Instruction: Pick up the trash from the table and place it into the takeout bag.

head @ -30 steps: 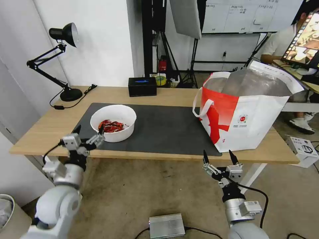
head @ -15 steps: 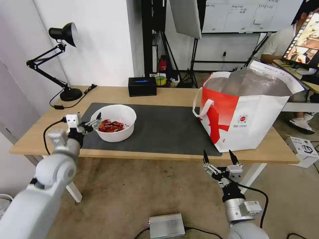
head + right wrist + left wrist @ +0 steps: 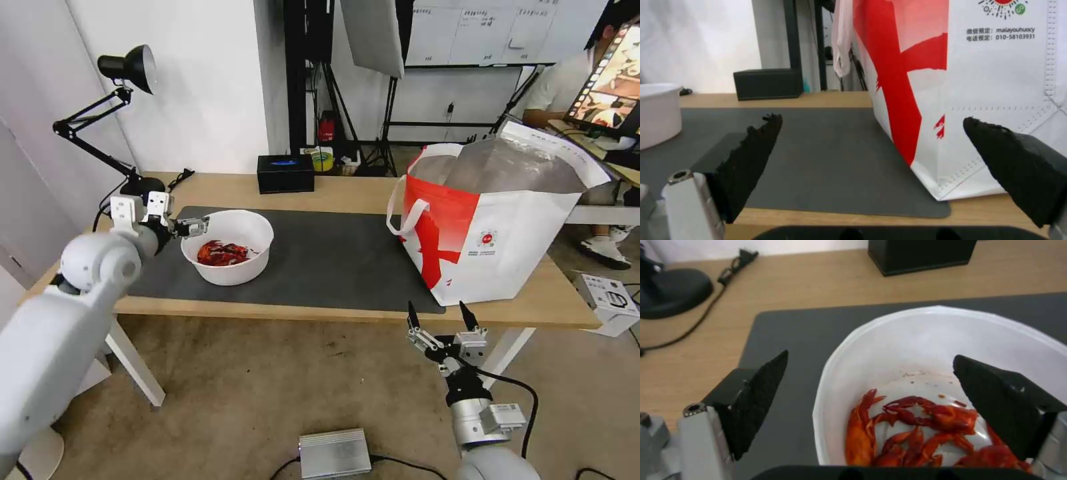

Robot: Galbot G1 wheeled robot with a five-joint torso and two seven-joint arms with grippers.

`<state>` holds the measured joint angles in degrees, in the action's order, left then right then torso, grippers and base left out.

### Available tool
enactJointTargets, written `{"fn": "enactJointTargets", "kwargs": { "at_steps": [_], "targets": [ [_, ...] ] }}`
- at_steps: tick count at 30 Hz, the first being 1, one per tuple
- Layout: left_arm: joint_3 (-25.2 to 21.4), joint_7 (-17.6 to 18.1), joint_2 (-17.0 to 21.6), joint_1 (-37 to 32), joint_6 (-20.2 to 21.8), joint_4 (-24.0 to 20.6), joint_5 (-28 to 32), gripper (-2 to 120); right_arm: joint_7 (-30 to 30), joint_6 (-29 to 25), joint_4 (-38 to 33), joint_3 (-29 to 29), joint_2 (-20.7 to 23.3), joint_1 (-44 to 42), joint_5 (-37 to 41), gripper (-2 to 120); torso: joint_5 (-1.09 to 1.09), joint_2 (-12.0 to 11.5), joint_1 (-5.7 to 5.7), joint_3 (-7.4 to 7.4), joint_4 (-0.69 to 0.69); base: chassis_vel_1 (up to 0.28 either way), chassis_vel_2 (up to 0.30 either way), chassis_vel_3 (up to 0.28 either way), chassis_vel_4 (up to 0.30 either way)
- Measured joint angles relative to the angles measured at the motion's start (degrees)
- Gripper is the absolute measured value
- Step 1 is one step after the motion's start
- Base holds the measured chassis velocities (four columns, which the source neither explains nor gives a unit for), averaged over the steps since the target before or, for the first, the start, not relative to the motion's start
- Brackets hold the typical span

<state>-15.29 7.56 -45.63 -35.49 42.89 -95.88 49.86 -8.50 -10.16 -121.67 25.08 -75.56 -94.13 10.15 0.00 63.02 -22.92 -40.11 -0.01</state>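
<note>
At the left of the table [image 3: 347,190] we see our left gripper [image 3: 189,227], fingers spread wide astride the left rim of the white bowl [image 3: 227,246] of glossy red shells on the dark mat [image 3: 320,257]. Further right stands the takeout bag [image 3: 497,220], white and red, foil-lined, printed "maiayouhuocy" and "010-58103931". Our right gripper [image 3: 440,315] waits below the table edge, fingers apart

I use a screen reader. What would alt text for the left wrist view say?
The open left gripper straddles the left rim of a white bowl holding red crayfish shells, on a dark grey mat. Beyond lie a light-wood table and a black tissue box.
</note>
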Motion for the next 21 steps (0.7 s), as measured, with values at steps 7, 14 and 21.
{"fn": "enactJointTargets", "kwargs": {
  "at_steps": [7,14,21],
  "targets": [
    [4.18,-1.70,-0.64,3.59,-0.15,5.78,-1.51,100,0.00,0.00,0.00,0.00,0.00,0.00,0.00,100,-0.01,0.00,0.00,0.00,0.01,0.000,0.000,0.000,0.000],
    [6.29,-3.60,-2.28,5.09,-0.43,10.75,-4.24,100,0.00,0.00,0.00,0.00,0.00,0.00,0.00,100,0.00,0.01,0.00,0.00,0.01,0.000,0.000,0.000,0.000],
    [6.51,-4.21,-3.11,5.51,-0.60,13.00,-5.10,100,0.00,-0.01,0.00,0.00,0.00,0.00,0.00,100,0.00,0.01,0.00,0.00,0.01,0.000,0.000,0.000,0.000]
  ]
}}
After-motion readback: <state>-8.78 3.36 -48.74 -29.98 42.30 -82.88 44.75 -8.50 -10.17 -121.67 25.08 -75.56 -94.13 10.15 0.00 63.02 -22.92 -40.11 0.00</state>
